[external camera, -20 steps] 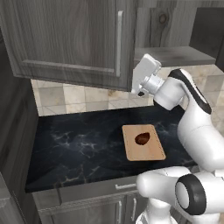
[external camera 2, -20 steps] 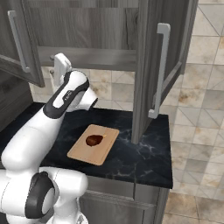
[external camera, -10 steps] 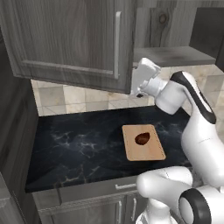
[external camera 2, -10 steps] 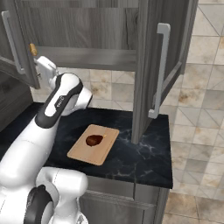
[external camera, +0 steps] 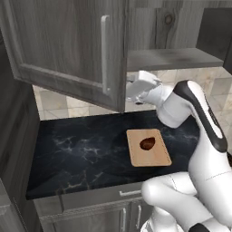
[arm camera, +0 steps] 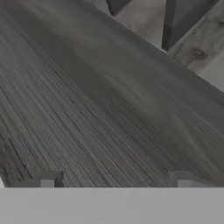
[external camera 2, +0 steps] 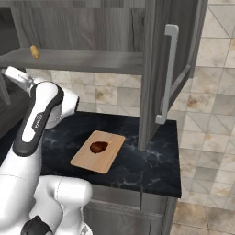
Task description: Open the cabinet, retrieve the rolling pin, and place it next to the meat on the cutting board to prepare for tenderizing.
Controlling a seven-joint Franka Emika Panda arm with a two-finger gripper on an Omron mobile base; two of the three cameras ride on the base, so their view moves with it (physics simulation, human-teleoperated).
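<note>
The cabinet (external camera: 68, 45) is seen with both doors swung open; its shelf (external camera 2: 82, 60) is exposed above the tiled wall. The rolling pin (external camera 2: 34, 51) is seen end-on as a small tan stub lying on that shelf, toward its far left in the right base view. The pincer (arm camera: 112, 181) is held up under the shelf, close to the edge of the left door (external camera: 77, 50), where the white hand (external camera: 141, 85) is partly hidden behind it. In the hand view the two grey fingertips (arm camera: 46, 179) are set wide apart with nothing between them, and grey wood grain lies close in front. On the dark marbled desk (external camera: 81, 149) the cutting board (external camera: 158, 156) lies flat, and the meat (external camera: 147, 143) rests on it, toward its far half. The board lies well below the shelf and the rolling pin.
</note>
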